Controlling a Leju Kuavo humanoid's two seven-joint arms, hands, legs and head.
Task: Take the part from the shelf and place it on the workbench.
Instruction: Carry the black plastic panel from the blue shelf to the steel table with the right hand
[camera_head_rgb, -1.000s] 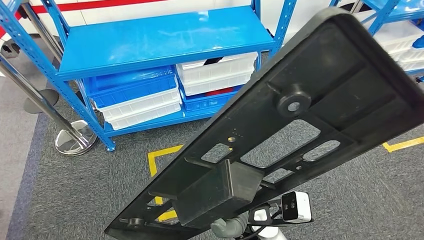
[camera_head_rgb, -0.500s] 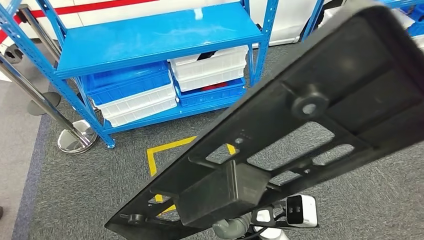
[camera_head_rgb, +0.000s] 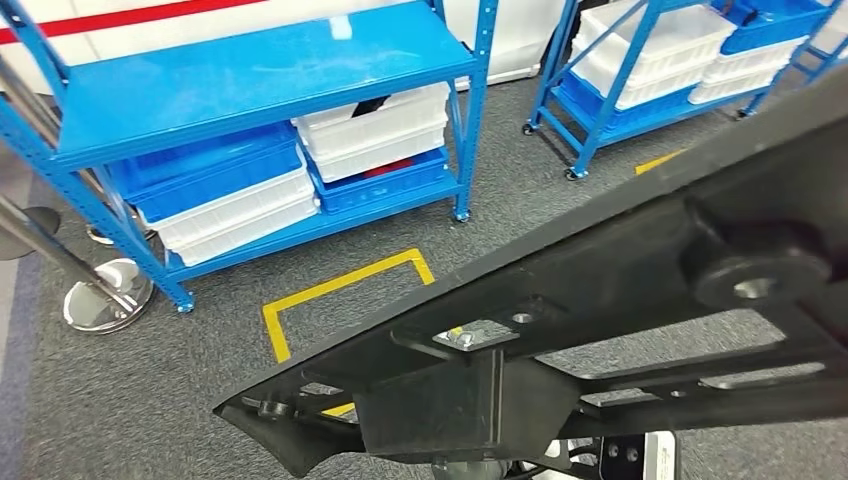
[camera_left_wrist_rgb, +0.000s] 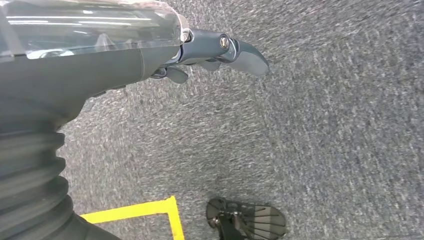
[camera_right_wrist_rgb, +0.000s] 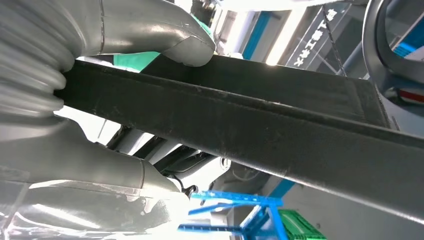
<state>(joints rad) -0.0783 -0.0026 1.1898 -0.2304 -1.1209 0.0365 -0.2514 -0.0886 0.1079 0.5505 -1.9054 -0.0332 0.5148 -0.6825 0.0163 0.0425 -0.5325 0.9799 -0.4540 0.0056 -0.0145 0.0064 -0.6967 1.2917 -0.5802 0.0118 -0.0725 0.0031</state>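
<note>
the part (camera_head_rgb: 620, 300), a long black plastic panel with cut-out windows, a round boss and a boxy block on its underside, stretched from the lower left of the head frame up to the right edge, held in the air above the grey carpet (camera_head_rgb: 150, 400). in the right wrist view the right hand (camera_right_wrist_rgb: 125, 100) clamped the part's edge (camera_right_wrist_rgb: 280, 125), the thick grey thumb pressed on one face and the palm and fingers on the other. in the left wrist view the left hand (camera_left_wrist_rgb: 210, 50) hung over the carpet holding nothing, its dark fingers (camera_left_wrist_rgb: 245, 55) curled loosely inward. a blue shelf (camera_head_rgb: 250, 80) filled the upper left of the head frame, with blue and white bins (camera_head_rgb: 300, 170) stacked on its lower level. a second blue rack (camera_head_rgb: 640, 70) with more bins stood at the upper right. yellow tape (camera_head_rgb: 340, 290) marked a corner on the carpet at centre, and a chrome post base (camera_head_rgb: 100, 295) sat at the left edge.
</note>
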